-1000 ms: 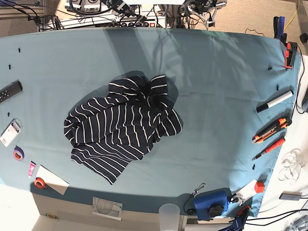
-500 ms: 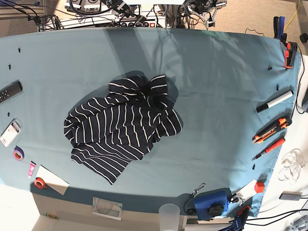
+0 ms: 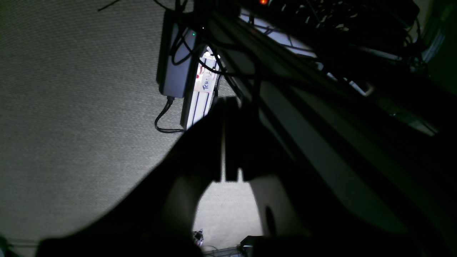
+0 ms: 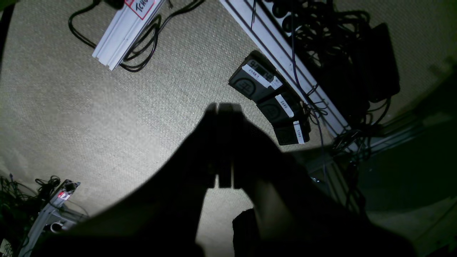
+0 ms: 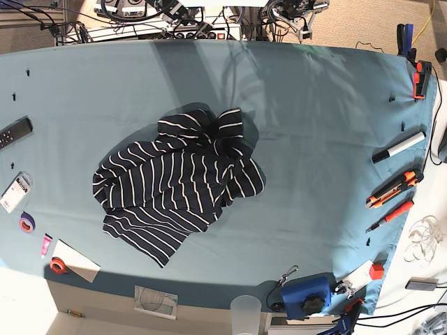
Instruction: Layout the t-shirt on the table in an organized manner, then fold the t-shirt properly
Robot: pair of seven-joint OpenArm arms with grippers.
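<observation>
I see the left gripper [image 3: 224, 142] in its wrist view as a dark silhouette, jaws pressed together with only a thin slit between them, nothing held. It hangs over carpet [image 3: 71, 107]; a grey box [image 3: 175, 60] with a cable lies ahead and a little left of the tips. The right gripper [image 4: 224, 142] is likewise closed tight and empty, over carpet, with three black pedals [image 4: 271, 103] ahead and to its right. Both grippers show at the top edge of the base view. There the shirt [image 5: 174, 188] lies crumpled in a heap near the middle of the table [image 5: 314, 139], well away from both grippers, with tools lined along the table's edges.
</observation>
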